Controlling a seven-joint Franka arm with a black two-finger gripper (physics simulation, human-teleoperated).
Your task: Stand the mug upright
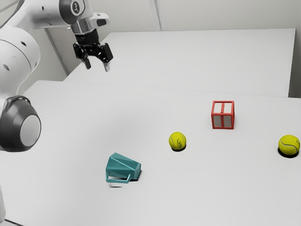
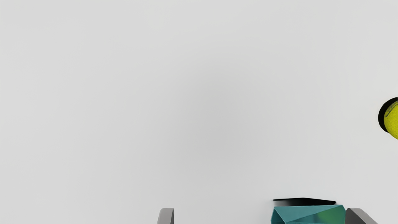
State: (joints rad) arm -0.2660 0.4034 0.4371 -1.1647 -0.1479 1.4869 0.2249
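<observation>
Hand (image 1: 97, 67) is up in the upper left of the exterior frame, well above the desk (image 1: 211, 188), its fingers spread wide with nothing between them. From my end I read that as open and holding nothing.

Below it, left of centre in the lower part of that frame, the teal faceted mug (image 1: 123, 166) lies on its side. Its wider end, which I take for the mouth, points to the exterior view's left, and its handle (image 1: 117, 181) is on the side nearest that camera.

So the upright pose I want isn't there. What I have left is all of the righting: get the fingers about the mug, turn it onto its base, then let go once it stands.

Farther out, a tennis ball (image 1: 177, 140) sits near the middle, a red-framed cube (image 1: 223, 115) up and right of it, and a second tennis ball (image 1: 289, 145) at the right edge.
</observation>
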